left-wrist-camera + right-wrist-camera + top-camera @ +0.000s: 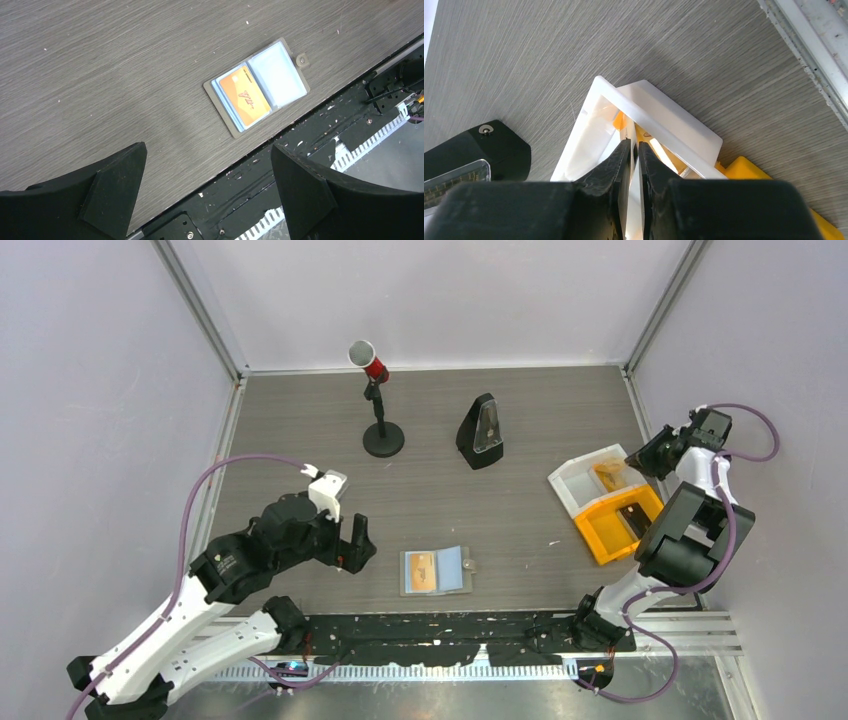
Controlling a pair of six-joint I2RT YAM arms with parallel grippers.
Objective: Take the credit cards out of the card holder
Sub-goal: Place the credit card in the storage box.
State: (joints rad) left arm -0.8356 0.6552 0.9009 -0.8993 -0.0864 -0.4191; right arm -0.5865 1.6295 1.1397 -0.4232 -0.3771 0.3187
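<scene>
Grey woodgrain table (300,440) fills scene. Behind + both sides of table: plain pale lilac-grey walls (440,300), alu posts (200,308) at rear corners. Near table edge: black scuffed strip (450,625), then bare metal sheet (450,695). Even, soft light.

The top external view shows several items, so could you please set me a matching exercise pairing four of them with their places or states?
Things:
1. card holder
2. black card
3. metronome
4. left pincer

Places or states:
A. open, holding nothing
B. lying in the orange tray
C. unfolded flat near the front edge of the table
D. standing upright toward the back

Pairs: 1-C, 2-B, 3-D, 4-A.
</scene>
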